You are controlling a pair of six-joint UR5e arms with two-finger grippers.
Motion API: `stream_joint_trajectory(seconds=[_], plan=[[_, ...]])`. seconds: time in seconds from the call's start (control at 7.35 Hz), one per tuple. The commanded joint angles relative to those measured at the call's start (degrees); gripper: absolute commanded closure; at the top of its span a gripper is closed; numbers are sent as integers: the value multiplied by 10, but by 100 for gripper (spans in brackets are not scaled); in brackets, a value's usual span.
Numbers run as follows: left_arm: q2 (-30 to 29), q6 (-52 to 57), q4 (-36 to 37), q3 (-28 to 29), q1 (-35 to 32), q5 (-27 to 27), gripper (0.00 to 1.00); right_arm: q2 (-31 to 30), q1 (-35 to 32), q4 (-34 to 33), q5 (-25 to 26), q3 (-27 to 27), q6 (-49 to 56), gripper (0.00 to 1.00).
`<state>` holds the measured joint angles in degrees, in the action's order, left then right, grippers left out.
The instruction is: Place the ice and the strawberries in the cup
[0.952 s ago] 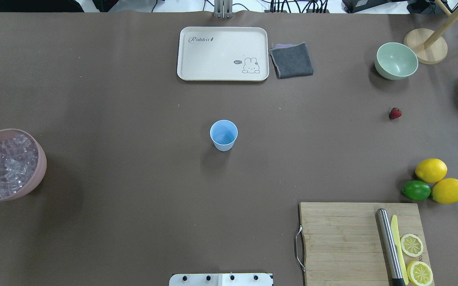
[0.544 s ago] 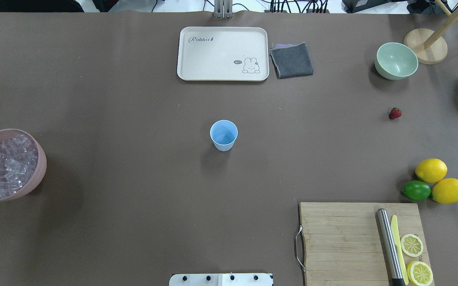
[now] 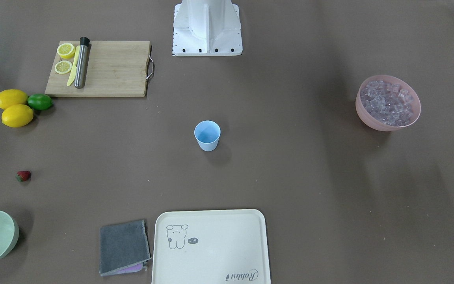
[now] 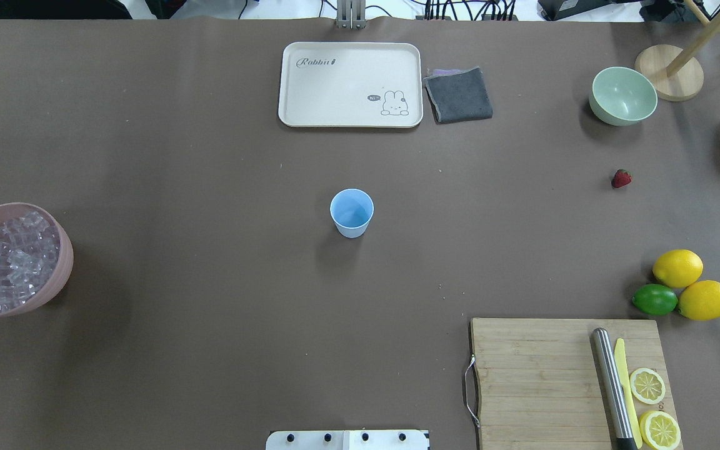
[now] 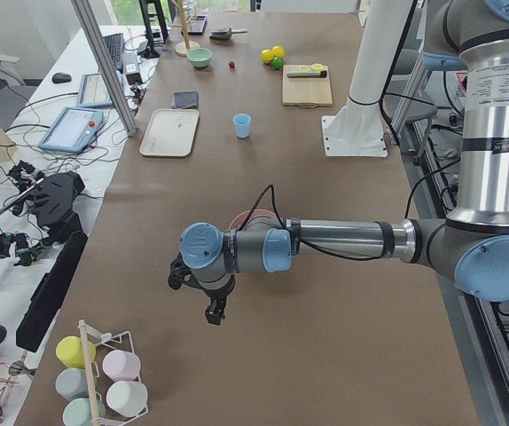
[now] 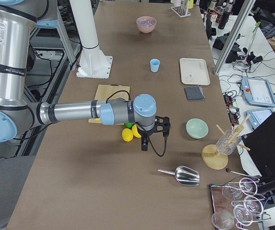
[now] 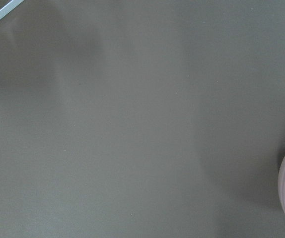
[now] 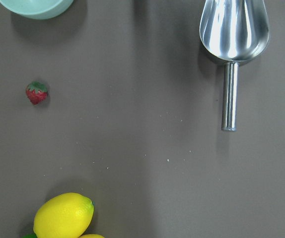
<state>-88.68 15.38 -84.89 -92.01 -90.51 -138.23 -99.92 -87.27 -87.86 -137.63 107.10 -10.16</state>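
A long table under a brown cover (image 4: 210, 156) is spanned by the two arms, one held over each end. The left gripper (image 5: 212, 306) is hung well above the cover near the round pink plastic bowl (image 4: 63, 275). The right gripper (image 6: 144, 143) is hung near the two yellow lemons (image 4: 677, 267). Both are caught by the side cameras alone, so it cannot be told whether their fingers are apart or together. The pink bowl is set at the robot's left end, well apart from the small light blue plastic cup (image 4: 352, 214), which is stood upright at the table's middle. The small red strawberry with a green top (image 4: 621, 179) is laid on the bare cover far to the robot's right, between the pale green bowl (image 4: 622, 95) and the lemons. The clear ice cubes (image 4: 4, 262) are heaped in the pink bowl.
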Motion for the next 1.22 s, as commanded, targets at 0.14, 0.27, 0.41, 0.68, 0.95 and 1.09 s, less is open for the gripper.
stream_joint_trajectory(seconds=[0.14, 0.27, 0.41, 0.68, 0.95, 1.09], plan=[[-8, -8, 4, 2, 13, 1, 1, 19, 12, 45, 29, -2, -72, 0], [-24, -9, 4, -1, 14, 3, 1, 20, 29, 46, 40, -3, -74, 0], [-52, -8, 7, -1, 16, 2, 1, 23, 32, 46, 42, -4, -74, 0], [-74, -3, -5, -17, 25, -5, 1, 22, 32, 46, 42, -3, -73, 0], [-49, -8, -154, -20, 25, -49, 1, 22, 32, 50, 41, -3, -73, 0], [-55, -69, -177, -25, 31, -77, 1, 17, 32, 66, 41, -4, -74, 0]])
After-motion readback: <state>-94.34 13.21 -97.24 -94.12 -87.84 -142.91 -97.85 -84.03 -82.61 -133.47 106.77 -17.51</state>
